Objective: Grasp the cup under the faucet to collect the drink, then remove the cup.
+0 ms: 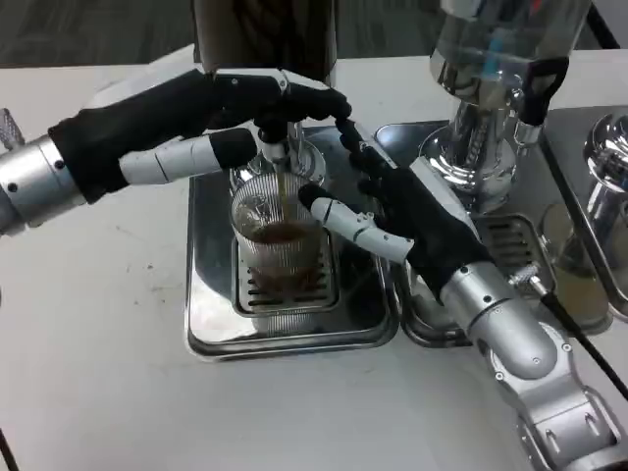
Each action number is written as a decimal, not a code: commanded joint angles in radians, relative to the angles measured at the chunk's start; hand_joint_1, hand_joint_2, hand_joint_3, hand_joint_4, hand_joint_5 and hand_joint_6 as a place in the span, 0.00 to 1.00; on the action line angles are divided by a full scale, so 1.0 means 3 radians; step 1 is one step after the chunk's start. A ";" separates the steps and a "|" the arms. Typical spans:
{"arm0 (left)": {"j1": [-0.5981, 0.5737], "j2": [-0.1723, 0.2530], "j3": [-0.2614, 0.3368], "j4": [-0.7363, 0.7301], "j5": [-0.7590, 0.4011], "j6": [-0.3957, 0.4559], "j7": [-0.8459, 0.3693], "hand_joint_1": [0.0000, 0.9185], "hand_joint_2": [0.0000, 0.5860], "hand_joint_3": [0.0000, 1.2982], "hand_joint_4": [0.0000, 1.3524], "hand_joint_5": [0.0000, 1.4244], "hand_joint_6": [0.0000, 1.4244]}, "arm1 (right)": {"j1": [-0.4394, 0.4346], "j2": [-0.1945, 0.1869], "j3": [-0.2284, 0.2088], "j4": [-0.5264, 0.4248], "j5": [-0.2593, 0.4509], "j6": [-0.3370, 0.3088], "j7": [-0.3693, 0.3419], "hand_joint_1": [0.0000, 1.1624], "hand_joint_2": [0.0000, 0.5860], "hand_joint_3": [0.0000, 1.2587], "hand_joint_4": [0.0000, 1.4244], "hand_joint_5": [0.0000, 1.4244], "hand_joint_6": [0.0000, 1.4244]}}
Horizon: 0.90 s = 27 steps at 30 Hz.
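**One ribbed cup under the spout, two hands around it**

Counted on the white table [98, 392]: one clear ribbed glass cup [278, 235], three shiny steel drip trays, three drink dispensers, two hands.

Standing upright on the slotted grate of the left steel drip tray [211, 329], straight below the small metal faucet [274, 147] of the dark-bodied dispenser [265, 34]: the cup. Holding a shallow layer of brown drink [283, 234], well short of the rim; a thin brown stream running from faucet down into it.

Reaching in from the left at faucet height: the left hand [211, 123], black-gloved palm and white-and-black fingers lying across the faucet and just above the cup's rim, pressing on the tap area. Whether clasped around the tap or only resting on it, cannot tell.

Coming in from the lower right: the right hand [397, 221], fingers spread apart, one white finger stretched toward the cup's right wall, close to it or just touching. Not wrapped around the glass; grasping nothing.

Further right, beside the first tray: the second steel drip tray [510, 240], carrying the clear-tanked chrome dispenser [491, 88]. Contents of that tank not readable.
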<state>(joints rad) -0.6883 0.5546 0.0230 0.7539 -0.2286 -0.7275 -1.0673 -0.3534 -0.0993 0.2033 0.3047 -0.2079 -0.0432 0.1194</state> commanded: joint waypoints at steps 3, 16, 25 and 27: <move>0.0124 0.0033 -0.0017 -0.0014 0.0027 0.0013 -0.0060 0.00 0.11 0.23 0.13 0.13 0.13 | -0.0069 0.0017 -0.0012 0.0046 0.0048 -0.0060 0.0056 0.40 0.41 0.01 0.00 0.01 0.04; 0.0257 0.0099 0.0228 -0.0091 -0.0105 0.0022 0.0103 0.00 0.12 0.24 0.16 0.15 0.16 | -0.0173 0.0082 -0.0007 0.0235 0.0058 -0.0174 0.0072 0.40 0.41 0.03 0.00 0.02 0.06; 0.0405 0.0243 0.0471 -0.0246 -0.0127 -0.0017 0.0284 0.00 0.11 0.18 0.11 0.12 0.16 | -0.0268 0.0142 -0.0018 0.0465 0.0072 -0.0332 0.0039 0.40 0.41 0.03 0.00 0.03 0.06; 0.0481 0.0281 0.0552 -0.0328 -0.0150 -0.0008 0.0360 0.00 0.11 0.18 0.10 0.12 0.16 | -0.0282 0.0145 -0.0025 0.0492 0.0077 -0.0351 0.0045 0.40 0.41 0.03 0.00 0.03 0.06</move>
<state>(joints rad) -0.5775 0.6106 0.1537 0.6930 -0.2621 -0.7257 -0.9913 -0.4204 -0.0566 0.2033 0.4362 -0.1928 -0.1188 0.1350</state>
